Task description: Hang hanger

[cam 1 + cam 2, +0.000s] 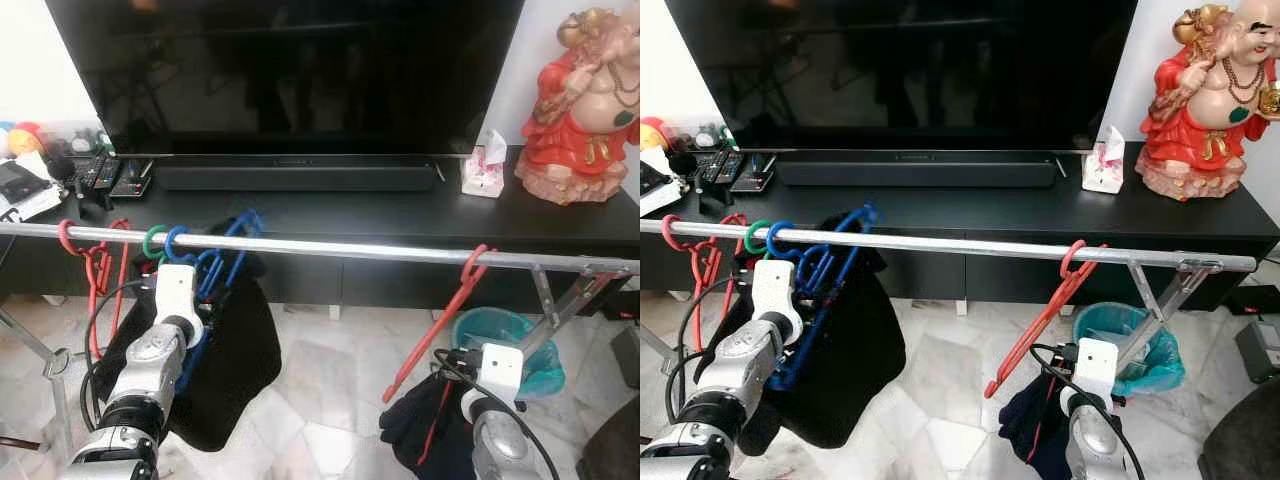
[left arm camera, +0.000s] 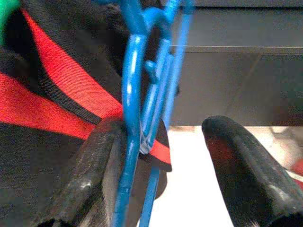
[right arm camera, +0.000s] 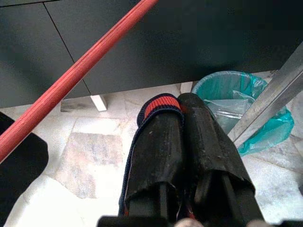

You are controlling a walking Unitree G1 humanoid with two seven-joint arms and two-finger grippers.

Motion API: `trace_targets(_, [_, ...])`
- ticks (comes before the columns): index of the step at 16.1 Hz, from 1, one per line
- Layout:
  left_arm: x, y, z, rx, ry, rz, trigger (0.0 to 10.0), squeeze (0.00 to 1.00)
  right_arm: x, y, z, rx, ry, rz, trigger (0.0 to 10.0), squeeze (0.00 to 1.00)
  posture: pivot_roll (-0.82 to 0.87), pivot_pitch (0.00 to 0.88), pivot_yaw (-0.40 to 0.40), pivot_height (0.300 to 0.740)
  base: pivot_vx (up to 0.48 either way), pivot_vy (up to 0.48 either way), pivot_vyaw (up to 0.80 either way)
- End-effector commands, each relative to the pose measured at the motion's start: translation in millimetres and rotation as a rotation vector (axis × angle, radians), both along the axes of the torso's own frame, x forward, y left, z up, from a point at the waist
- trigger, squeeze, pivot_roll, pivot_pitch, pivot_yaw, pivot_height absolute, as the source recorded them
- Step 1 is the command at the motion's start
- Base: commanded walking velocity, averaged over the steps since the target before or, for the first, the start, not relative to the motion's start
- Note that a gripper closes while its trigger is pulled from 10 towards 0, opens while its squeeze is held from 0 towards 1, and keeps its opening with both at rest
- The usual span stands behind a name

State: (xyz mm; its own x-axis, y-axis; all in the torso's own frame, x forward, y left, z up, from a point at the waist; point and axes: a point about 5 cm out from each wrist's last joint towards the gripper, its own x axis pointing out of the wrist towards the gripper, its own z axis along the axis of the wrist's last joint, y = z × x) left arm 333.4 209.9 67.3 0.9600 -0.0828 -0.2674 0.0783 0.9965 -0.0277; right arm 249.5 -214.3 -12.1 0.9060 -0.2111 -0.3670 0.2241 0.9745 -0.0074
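Observation:
A silver rail runs across in front of a black TV bench. On its left end hang a red hanger, a green hook and blue hangers carrying a black garment. My left gripper is open at the blue hanger, whose bar rests against one finger. Toward the right end a red hanger hooks the rail and slants down. Below it my right gripper is shut on the red-trimmed edge of a dark garment.
A teal-lined bin stands on the marble floor under the rail's right brace. On the bench are a big TV, a soundbar, remotes, a tissue box and a red statue.

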Motion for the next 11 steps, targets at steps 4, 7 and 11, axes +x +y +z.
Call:
trace_targets(4, [-2.4,-3.3,-7.1,-0.053,-0.004,-0.009,3.4,0.00,2.8,-0.8,4.2,-0.010,-0.028,0.003,10.0,0.00,-0.22,0.000,0.028,0.740,0.000,0.000,0.00])
trace_targets(7, [-0.6,-3.0,-5.3,-0.012,-0.030,0.026,10.0,0.00,3.8,0.8,5.0,-0.007,-0.032,0.004,10.0,0.00,-0.21,0.000,0.026,0.740,0.000,0.000,0.00])
trace_targets(11, [3.6,0.0,1.5,-0.038,-0.093,0.116,10.0,0.00,2.1,-0.9,4.3,-0.009,-0.031,-0.001,10.0,0.00,-0.22,0.000,0.029,0.740,0.000,0.000,0.00])
